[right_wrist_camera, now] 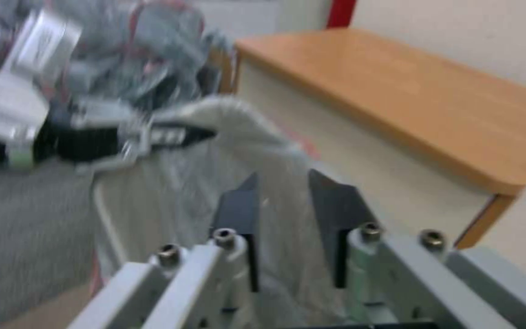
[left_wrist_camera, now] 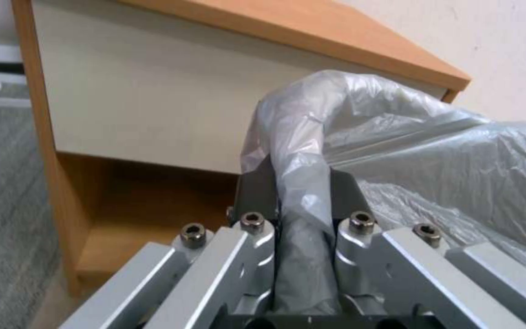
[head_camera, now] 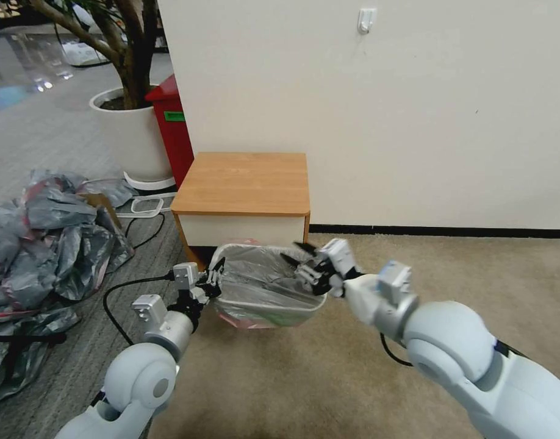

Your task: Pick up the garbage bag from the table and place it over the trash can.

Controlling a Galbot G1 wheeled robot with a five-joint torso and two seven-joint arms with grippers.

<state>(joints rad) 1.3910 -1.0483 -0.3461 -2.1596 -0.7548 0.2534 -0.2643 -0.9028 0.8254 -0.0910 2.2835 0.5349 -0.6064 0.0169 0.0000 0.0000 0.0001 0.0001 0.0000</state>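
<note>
The trash can [head_camera: 274, 303] stands on the floor just in front of the table [head_camera: 240, 183]. The grey garbage bag [head_camera: 262, 277] is spread across the can's mouth, and its pink-red edge hangs over the near side. At the can's left rim, my left gripper [head_camera: 210, 283] is shut on a fold of the bag [left_wrist_camera: 302, 151]. My right gripper [head_camera: 304, 268] is at the right rim, with nothing between its parted fingers [right_wrist_camera: 242, 208]. The table's cream drawer front [left_wrist_camera: 153, 105] is close behind.
A big heap of grey bags [head_camera: 42, 244] lies on the floor to the left, with a black cable [head_camera: 118, 292] beside it. A white plant pot [head_camera: 130, 134] and a red bin [head_camera: 173, 134] stand behind the table's left side. Open carpet [head_camera: 445, 268] lies to the right.
</note>
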